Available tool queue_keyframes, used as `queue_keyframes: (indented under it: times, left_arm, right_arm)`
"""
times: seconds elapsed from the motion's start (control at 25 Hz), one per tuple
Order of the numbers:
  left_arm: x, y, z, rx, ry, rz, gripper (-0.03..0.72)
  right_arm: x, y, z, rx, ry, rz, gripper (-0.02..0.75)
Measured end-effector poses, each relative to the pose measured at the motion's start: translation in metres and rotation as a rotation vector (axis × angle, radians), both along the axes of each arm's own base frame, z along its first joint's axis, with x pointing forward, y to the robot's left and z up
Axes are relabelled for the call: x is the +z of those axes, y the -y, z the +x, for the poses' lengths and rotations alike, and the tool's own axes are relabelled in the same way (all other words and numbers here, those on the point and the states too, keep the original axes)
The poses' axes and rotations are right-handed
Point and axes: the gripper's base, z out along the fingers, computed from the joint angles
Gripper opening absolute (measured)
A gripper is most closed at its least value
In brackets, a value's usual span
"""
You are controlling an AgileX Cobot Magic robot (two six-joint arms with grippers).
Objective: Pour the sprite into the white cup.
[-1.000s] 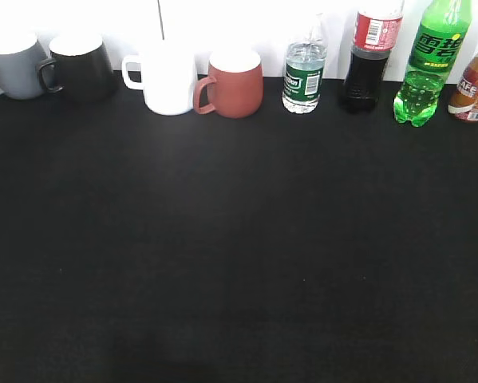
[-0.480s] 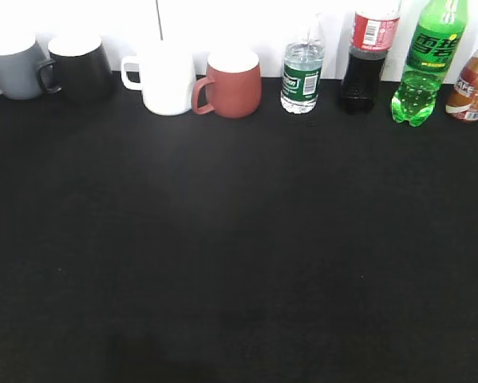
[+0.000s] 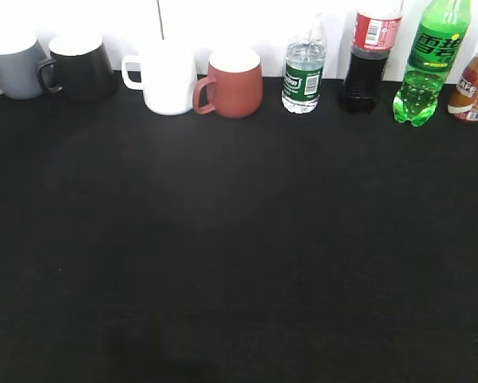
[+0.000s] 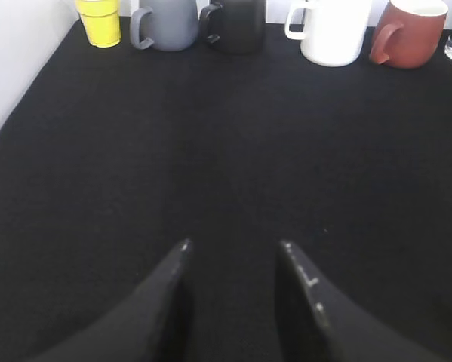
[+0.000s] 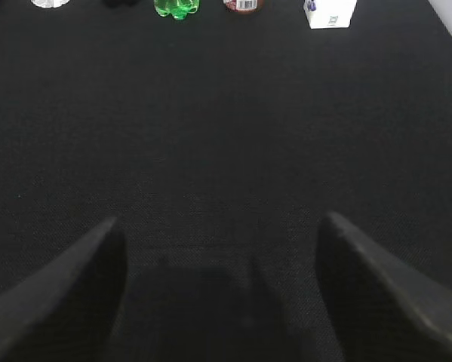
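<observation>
The green sprite bottle (image 3: 427,64) stands upright at the table's far right edge against the white wall. Only its base shows at the top of the right wrist view (image 5: 176,7). The white cup (image 3: 167,77) stands at the far edge left of centre, handle to the left, and shows in the left wrist view (image 4: 333,30). My left gripper (image 4: 235,245) is partly closed and empty over the bare black cloth. My right gripper (image 5: 218,222) is open wide and empty, far short of the bottle. Neither gripper shows in the exterior view.
A grey mug (image 3: 15,65), black mug (image 3: 79,65), brick-red mug (image 3: 232,81), water bottle (image 3: 303,73), cola bottle (image 3: 368,60) and brown bottle (image 3: 474,84) line the far edge. A yellow cup (image 4: 99,20) and a white carton (image 5: 330,13) stand at the row's ends.
The exterior picture shifts a few pixels between frames. No object on the table has moved.
</observation>
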Motion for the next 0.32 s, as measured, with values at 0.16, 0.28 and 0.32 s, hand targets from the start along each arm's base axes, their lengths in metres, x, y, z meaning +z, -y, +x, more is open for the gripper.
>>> queue_keyframes:
  times: [0.16,0.28,0.32]
  left_arm:
    - [0.0000,0.0000,0.0000,0.000,0.000,0.000,0.239]
    - [0.0000,0.0000,0.0000,0.000,0.000,0.000,0.239]
    - [0.0000,0.0000,0.0000,0.000,0.000,0.000,0.239]
  right_arm:
    - [0.0000,0.0000,0.0000,0.000,0.000,0.000,0.587]
    - [0.0000,0.0000,0.0000,0.000,0.000,0.000,0.587]
    - [0.0000,0.0000,0.0000,0.000,0.000,0.000,0.586]
